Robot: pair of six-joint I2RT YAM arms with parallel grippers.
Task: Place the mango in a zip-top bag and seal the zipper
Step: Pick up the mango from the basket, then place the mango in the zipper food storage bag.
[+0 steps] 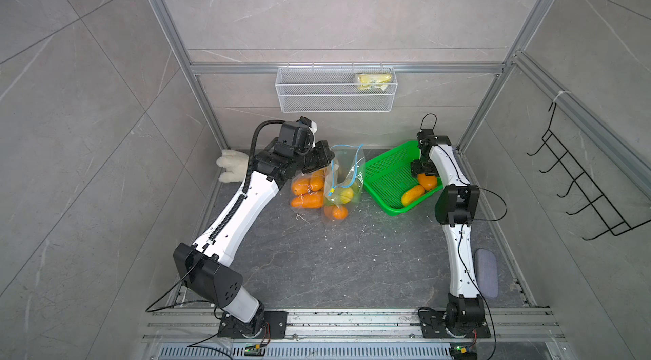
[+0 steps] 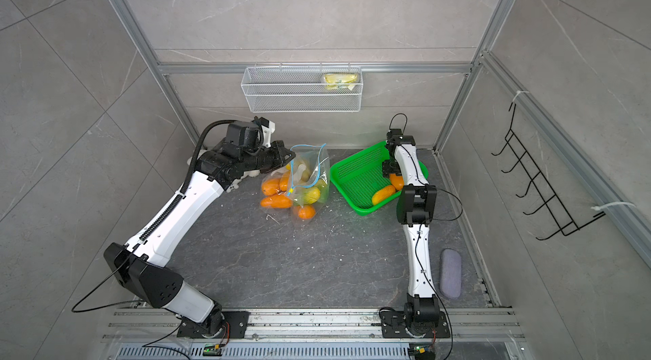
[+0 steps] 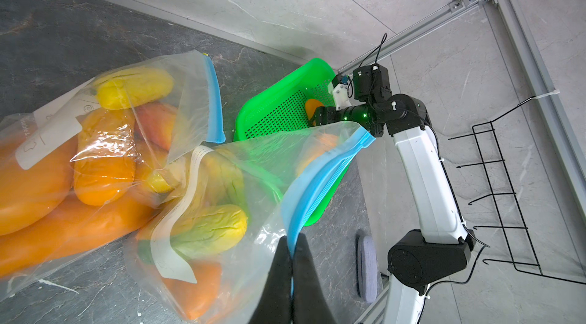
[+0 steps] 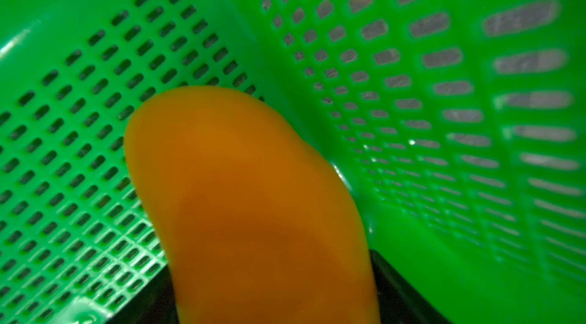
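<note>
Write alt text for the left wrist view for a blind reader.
The left tool, shut, pinches the blue zipper edge of a clear plastic zip-top bag holding yellow and orange mangoes. A perforated green plastic basket stands beyond it.

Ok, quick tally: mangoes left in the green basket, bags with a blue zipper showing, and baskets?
Mangoes in the green basket: 2 (orange mango, yellow-orange mango)
Bags showing a blue zipper: 2 (held bag, lying bag)
Baskets: 2 (green, white wire basket)
Total: 6
</note>
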